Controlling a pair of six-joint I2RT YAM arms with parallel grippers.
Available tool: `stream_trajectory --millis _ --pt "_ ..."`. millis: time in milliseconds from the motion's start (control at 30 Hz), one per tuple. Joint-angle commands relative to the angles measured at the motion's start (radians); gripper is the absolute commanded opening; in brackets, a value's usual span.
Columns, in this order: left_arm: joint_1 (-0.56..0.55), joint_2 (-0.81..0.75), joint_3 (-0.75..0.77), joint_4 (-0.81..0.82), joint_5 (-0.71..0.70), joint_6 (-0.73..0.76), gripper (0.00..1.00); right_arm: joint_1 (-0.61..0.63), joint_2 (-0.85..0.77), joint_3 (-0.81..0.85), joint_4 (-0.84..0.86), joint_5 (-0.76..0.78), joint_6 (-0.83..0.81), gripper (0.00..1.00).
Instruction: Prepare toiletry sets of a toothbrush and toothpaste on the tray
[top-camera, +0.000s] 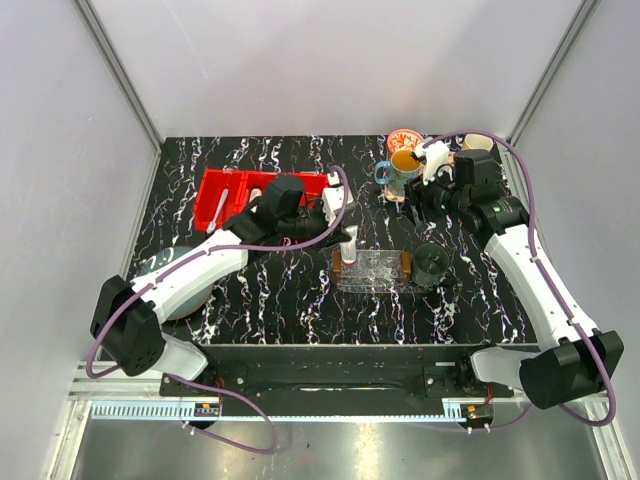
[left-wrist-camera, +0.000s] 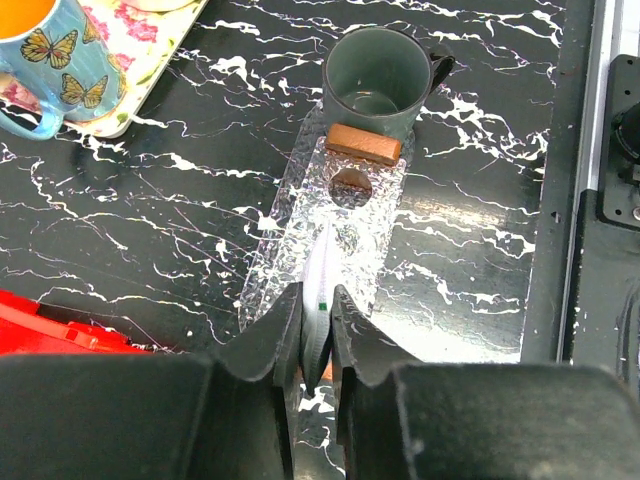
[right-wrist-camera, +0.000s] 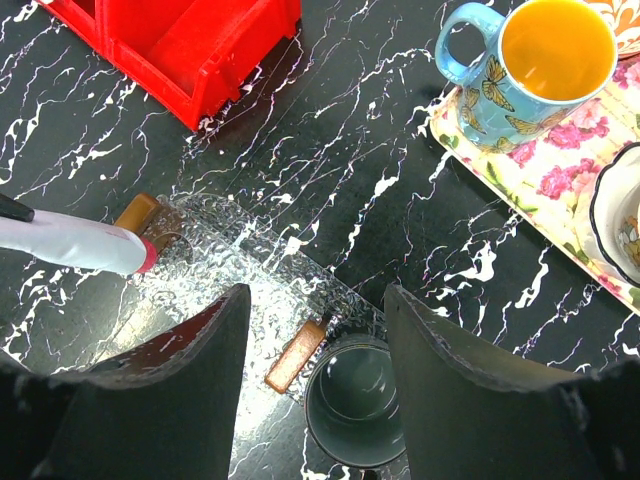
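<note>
The left gripper (left-wrist-camera: 318, 300) has its fingers nearly together, pinching the white toothpaste (left-wrist-camera: 322, 275), which hangs cap down over the left end of the clear tray (left-wrist-camera: 350, 215). Its arm stretches in past the red bin (top-camera: 225, 195). The right gripper (right-wrist-camera: 317, 300) has its fingers spread and holds nothing. It hovers over the tray's other end and the dark mug (right-wrist-camera: 365, 400), arm bent inward.

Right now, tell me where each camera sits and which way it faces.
Top external: high behind the robot, looking down on the table; both arms show.
Left wrist: on the left arm, looking past the left gripper, shut on the toothpaste, down at the tray.
Right wrist: on the right arm, looking down through the open right gripper at the tray.
Shared: both wrist views show the tray, toothpaste and dark mug.
</note>
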Motion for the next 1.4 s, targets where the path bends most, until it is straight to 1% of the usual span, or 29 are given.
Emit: stream_trajectory --millis 0,400,1333,1367 --pt "-0.013 -0.014 -0.012 0.118 -0.024 0.029 0.00 -0.007 -0.012 0.005 0.035 0.002 0.008 0.61" --pt "-0.028 0.014 -0.030 0.173 -0.037 0.037 0.00 -0.007 -0.009 0.000 0.033 -0.009 0.010 0.61" --pt "-0.041 0.068 -0.053 0.190 -0.053 0.037 0.00 -0.009 -0.018 -0.004 0.035 -0.009 0.010 0.61" --pt "-0.041 0.071 -0.055 0.213 -0.053 0.038 0.00 -0.009 -0.018 -0.004 0.033 -0.009 0.010 0.61"
